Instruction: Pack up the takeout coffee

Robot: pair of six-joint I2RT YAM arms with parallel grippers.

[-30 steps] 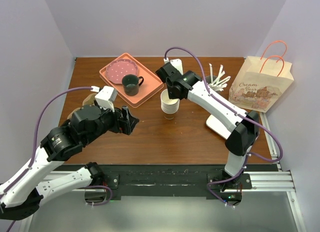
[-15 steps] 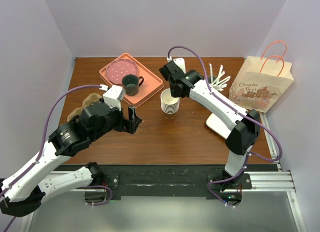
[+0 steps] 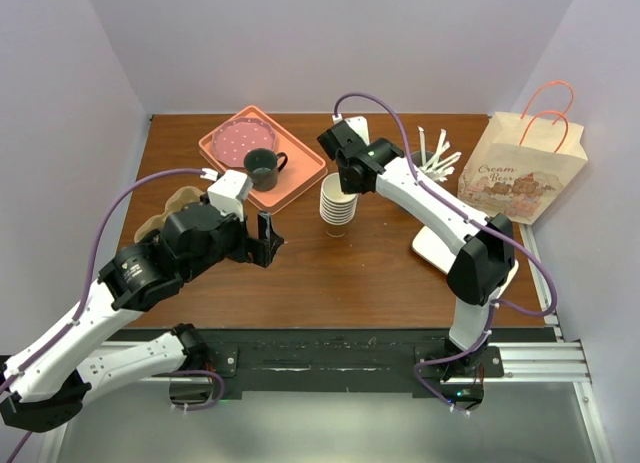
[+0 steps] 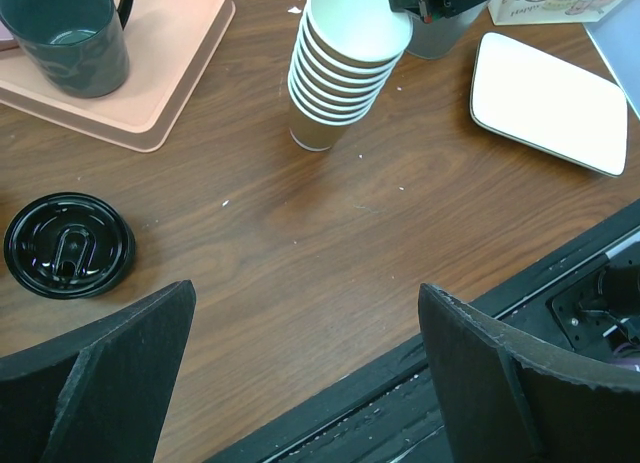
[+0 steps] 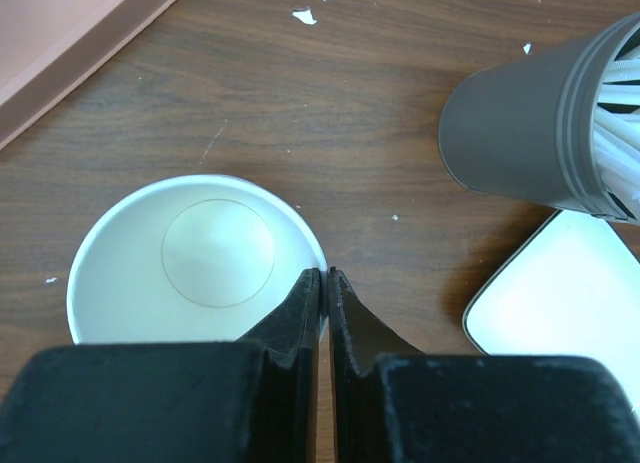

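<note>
Moved: the right arm's elbow has shifted a little to the left since half a second ago, and the left arm sits almost where it was.
Right fingers (image 5: 326, 275): clenched on the near-right rim of the top cup (image 5: 200, 258), one finger inside the wall and one outside.
Stack of white cups (image 3: 338, 205): stands mid-tabletop, just right of the tray's near corner. It leans slightly in the left wrist view.
Left fingers (image 4: 305, 293): released and spread wide with nothing between them, hanging over bare wood near the tray.
Takeout coffee: a black sip lid (image 4: 68, 245) shows from above in the left wrist view, on the tabletop (image 4: 300, 233) just near of the tray. I cannot tell whether a cup stands under it. In the top view the left arm covers that spot. A kraft-brown paper shape (image 3: 182, 199) pokes out on the far-left side of that arm, mostly hidden.
Tray (image 3: 300, 178): salmon-coloured, at the far left. It holds a dark green mug (image 3: 262, 169) and a pink dotted dish (image 3: 243, 140).
Grey holder (image 5: 530, 133): holds white sticks and stands right of the cup stack.
White plate (image 4: 548, 101): lies flat on the right, near of the holder.
Paper bag (image 3: 520, 168): stands upright at the far right with orange handles, well apart from the lid.
</note>
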